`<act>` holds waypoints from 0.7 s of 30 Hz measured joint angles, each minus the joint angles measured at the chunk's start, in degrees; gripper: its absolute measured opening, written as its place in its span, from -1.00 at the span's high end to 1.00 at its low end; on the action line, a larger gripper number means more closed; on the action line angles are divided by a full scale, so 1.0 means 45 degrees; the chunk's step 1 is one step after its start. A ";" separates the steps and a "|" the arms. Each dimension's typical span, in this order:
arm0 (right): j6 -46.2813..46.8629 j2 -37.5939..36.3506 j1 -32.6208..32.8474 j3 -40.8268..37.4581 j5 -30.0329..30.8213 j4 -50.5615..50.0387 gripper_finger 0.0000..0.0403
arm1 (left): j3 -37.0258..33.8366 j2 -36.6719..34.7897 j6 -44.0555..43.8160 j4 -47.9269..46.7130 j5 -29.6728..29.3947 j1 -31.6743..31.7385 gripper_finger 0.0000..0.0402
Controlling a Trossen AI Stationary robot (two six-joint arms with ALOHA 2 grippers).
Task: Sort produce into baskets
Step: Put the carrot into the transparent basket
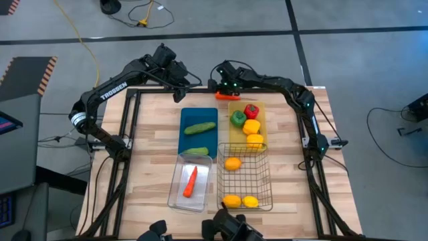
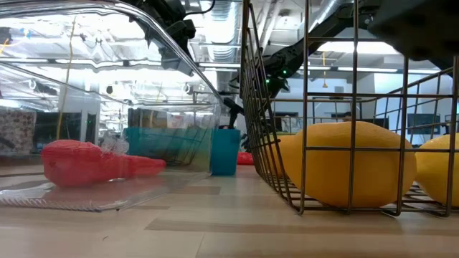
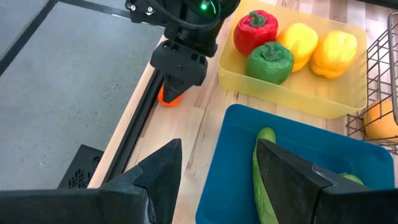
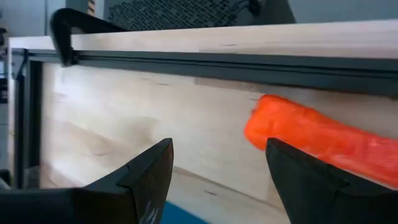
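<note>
Carrot [image 4: 323,140] lain at table's far edge, right gripper [image 1: 221,88] spread over it, ungrasped, left gripper [image 1: 179,90] parted, empty, above blue tray [image 1: 190,142].

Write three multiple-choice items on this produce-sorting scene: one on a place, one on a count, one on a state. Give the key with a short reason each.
1. Where does the loose carrot lie?
A. In the wire basket
B. On the bare table by the far edge, next to the yellow tray
C. In the blue tray

2. How many peppers sit in the yellow tray?
A. Two
B. Six
C. Four

3. How does the right tool stand?
A. Open, above the loose carrot, holding nothing
B. Shut on a cucumber
C. Shut on a lemon

Key: 1 B, the high view shows it on wood beside the tray. 2 C, one red, one green and two yellow show there. 3 A, the right wrist view shows its fingers spread, with the carrot on the table beyond them.
</note>
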 joint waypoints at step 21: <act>0.0881 0.0160 0.0034 -0.0116 0.0392 0.0005 -0.42 | 0.0000 0.0000 0.0000 0.0002 0.0010 -0.0005 0.03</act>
